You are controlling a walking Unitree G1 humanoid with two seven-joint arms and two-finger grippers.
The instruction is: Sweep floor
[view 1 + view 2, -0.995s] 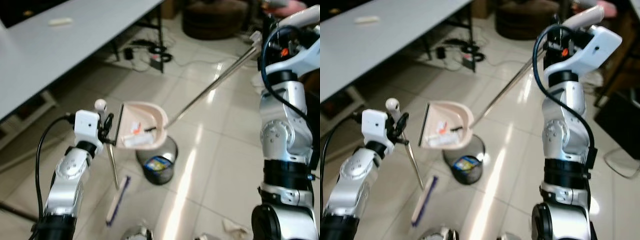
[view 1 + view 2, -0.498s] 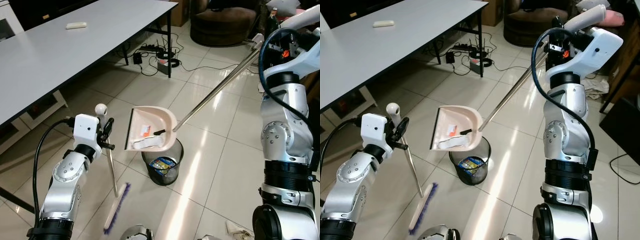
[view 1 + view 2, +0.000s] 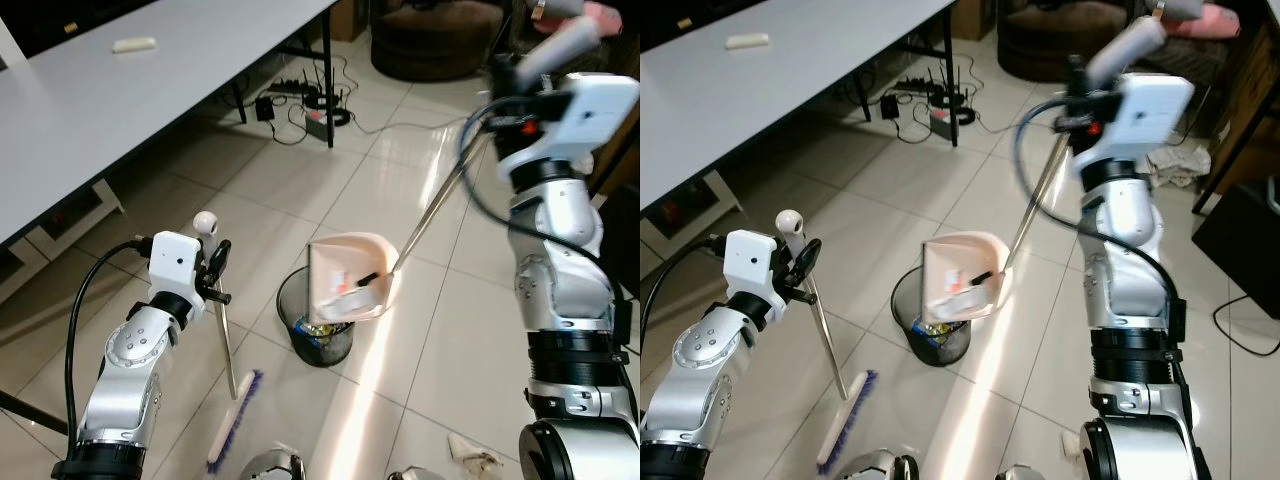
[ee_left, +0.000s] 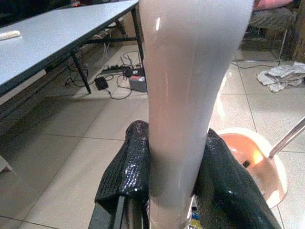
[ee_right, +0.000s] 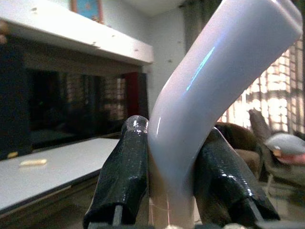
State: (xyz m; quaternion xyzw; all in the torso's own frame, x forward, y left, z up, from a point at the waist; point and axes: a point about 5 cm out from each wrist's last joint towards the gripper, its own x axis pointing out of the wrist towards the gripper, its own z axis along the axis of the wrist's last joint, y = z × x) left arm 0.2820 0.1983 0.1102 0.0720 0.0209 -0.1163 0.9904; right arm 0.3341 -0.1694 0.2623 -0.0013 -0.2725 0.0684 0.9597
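The dustpan (image 3: pixel 350 280) tilts over the waste bin (image 3: pixel 315 330) and hides much of the bin's opening; the scraps inside the pan are too small to identify. The right arm is motion-blurred near its wrist. The broom handle (image 4: pixel 190 95) runs off the top edge of the left wrist view, covering the gap between the fingers (image 4: pixel 128 167). The table (image 3: pixel 120 90) is cut by the left and top edges
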